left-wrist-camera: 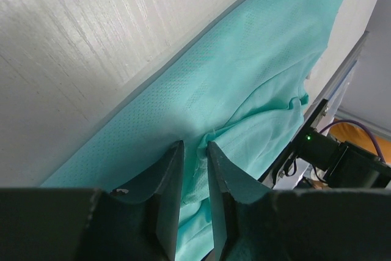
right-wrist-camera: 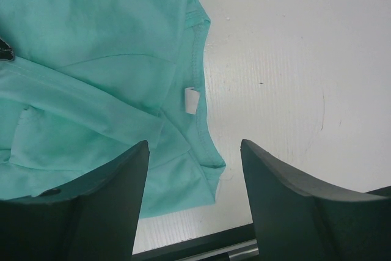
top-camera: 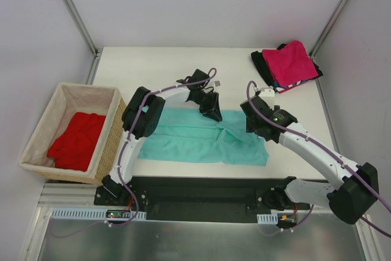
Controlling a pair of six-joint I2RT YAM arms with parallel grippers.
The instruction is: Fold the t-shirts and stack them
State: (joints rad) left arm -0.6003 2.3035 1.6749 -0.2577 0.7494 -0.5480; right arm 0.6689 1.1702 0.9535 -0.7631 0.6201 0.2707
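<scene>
Pinching a fold of the teal shirt (left-wrist-camera: 244, 90) between nearly closed jaws, the left gripper (left-wrist-camera: 194, 151) is pressing down while the right gripper (right-wrist-camera: 194, 151) is hovering wide apart over its collar.

No readable text, brand, number or sign is showing anywhere in the three views. A small white tag (right-wrist-camera: 192, 100) is lying at the neckline of the teal-green t-shirt (right-wrist-camera: 104, 59) in the right wrist view, but it is showing blank, with no print that can be made out.
</scene>
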